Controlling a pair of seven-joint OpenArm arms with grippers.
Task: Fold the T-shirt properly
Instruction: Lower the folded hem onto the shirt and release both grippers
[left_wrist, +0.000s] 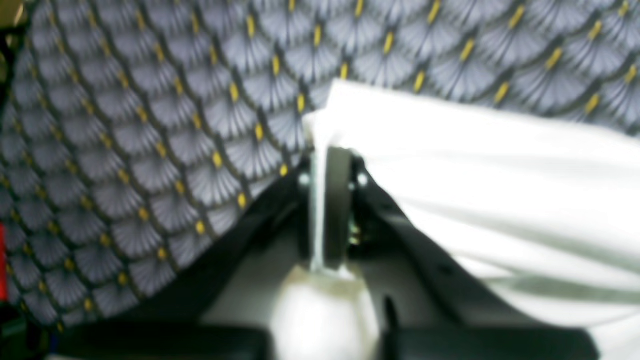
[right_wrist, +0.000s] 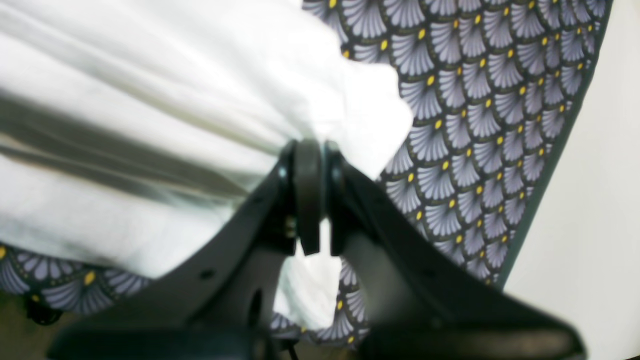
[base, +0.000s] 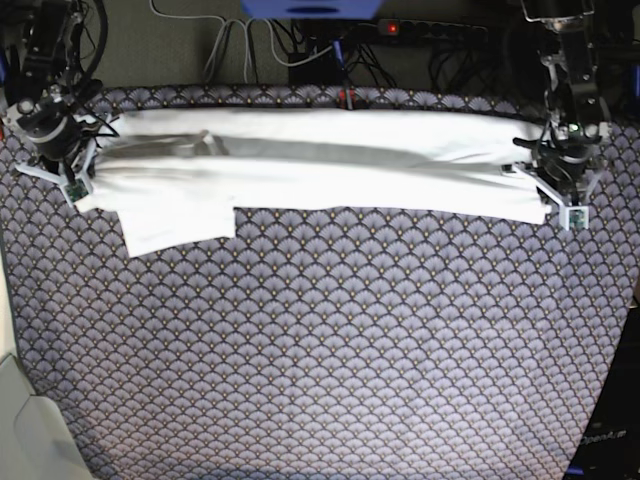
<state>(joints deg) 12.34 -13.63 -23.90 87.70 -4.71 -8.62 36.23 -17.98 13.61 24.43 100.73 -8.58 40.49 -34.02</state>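
Overhead, stretched as a long white band across the far side of the fan-patterned tablecloth (base: 320, 340): the T-shirt (base: 330, 165), plain side up, one sleeve flap hanging toward the near side by the left arm. Pinched at opposite ends by both grippers, left gripper (left_wrist: 325, 165) clamped on a hem corner, right gripper (right_wrist: 307, 155) pressed together on bunched fabric. Taut creases between them.

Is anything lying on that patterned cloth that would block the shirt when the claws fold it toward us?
Nothing visible. Both claws, left and right, grip the shirt at its ends, and the cloth in front shows only its pattern.
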